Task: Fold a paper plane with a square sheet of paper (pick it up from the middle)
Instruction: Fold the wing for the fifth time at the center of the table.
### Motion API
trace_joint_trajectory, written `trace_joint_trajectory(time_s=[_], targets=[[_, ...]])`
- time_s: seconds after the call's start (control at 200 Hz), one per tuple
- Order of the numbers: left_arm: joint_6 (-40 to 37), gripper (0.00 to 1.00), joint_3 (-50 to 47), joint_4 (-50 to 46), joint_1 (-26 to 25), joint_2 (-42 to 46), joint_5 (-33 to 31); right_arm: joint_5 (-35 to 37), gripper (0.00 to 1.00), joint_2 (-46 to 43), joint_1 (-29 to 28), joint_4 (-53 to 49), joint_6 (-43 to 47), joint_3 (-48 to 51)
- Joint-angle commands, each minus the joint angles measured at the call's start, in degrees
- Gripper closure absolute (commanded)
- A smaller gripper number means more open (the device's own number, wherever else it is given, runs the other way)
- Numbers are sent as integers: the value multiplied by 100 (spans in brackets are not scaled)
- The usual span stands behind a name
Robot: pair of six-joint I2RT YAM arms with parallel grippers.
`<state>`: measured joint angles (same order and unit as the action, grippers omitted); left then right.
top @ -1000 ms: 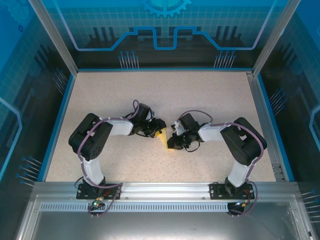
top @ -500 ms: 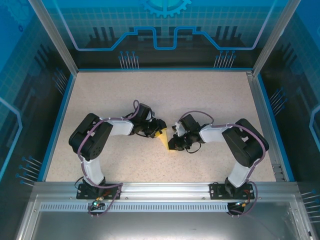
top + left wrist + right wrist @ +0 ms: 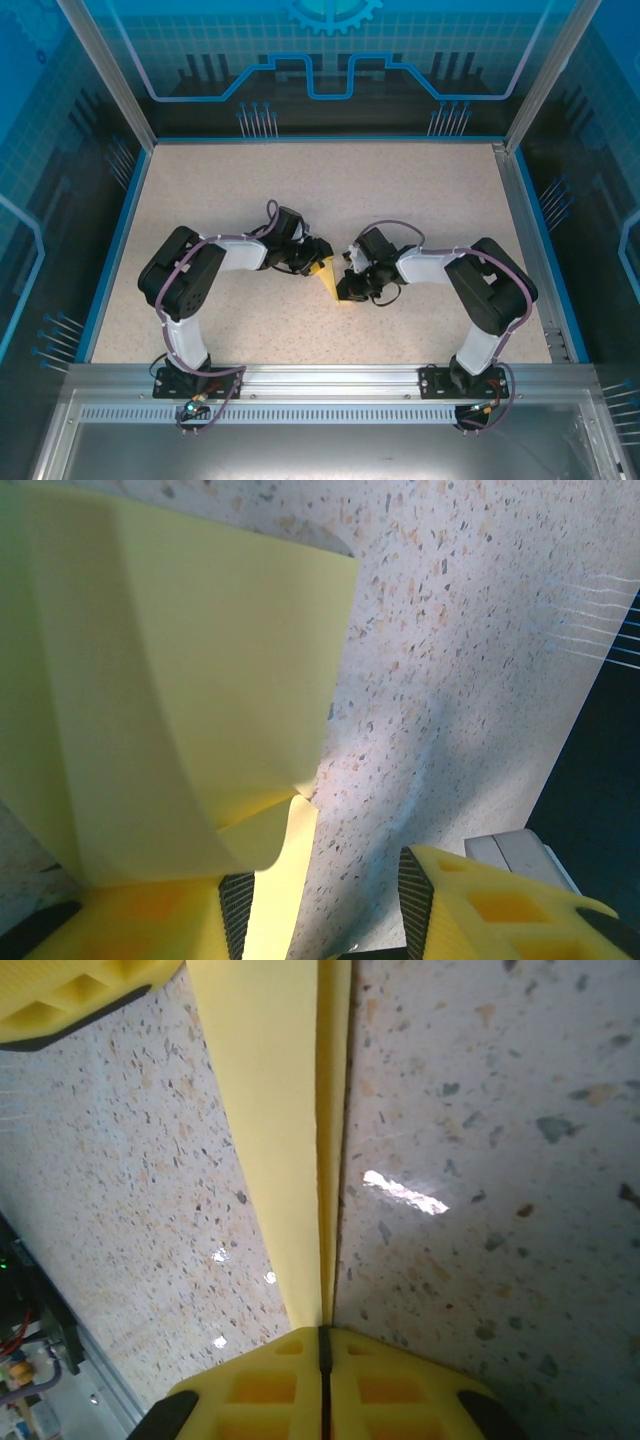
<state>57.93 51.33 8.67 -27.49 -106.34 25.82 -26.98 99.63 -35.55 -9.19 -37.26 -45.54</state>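
No writing, label, brand, number or sign can be read on anything here.

Looking down from high at 6 o'clock over whole table [image 3: 400,200]; from each wrist, close-up on same folded yellow paper [image 3: 330,276]

One yellow paper plane [image 3: 330,277], two grippers of mine, left gripper [image 3: 325,910] and right gripper [image 3: 322,1345], two arms, left arm [image 3: 185,280] and right arm [image 3: 490,285], one speckled table [image 3: 400,190].

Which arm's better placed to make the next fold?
Right, probably: the left fingers stand open with a loose flap of the paper between them, holding still. The right fingers are shut on its folded edge, and they are on the move.
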Motion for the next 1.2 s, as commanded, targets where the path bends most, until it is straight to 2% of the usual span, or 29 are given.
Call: trace_joint_trajectory(time_s=[0.0, 0.215, 0.375, 0.55, 0.785, 1.195], targets=[[-132, 54, 9, -429, 34, -273, -236, 587, 90, 104, -145, -1581, 179, 194], [-141, 54, 26, -453, 33, -288, -218, 583, 88, -806, -13, -1157, 7, 151], [-151, 54, 46, -462, 25, -310, -209, 128, 91, -1051, 44, -281, -333, 122], [-144, 54, 35, -462, 25, -309, -201, -483, 93, -690, 30, 828, -749, -49], [-146, 54, 52, -479, 20, -308, -201, -562, 93, -28, 22, 1560, -1114, -178], [-179, 54, 77, -532, 22, -328, -217, -391, 94, 475, 81, 1172, -801, 323]])
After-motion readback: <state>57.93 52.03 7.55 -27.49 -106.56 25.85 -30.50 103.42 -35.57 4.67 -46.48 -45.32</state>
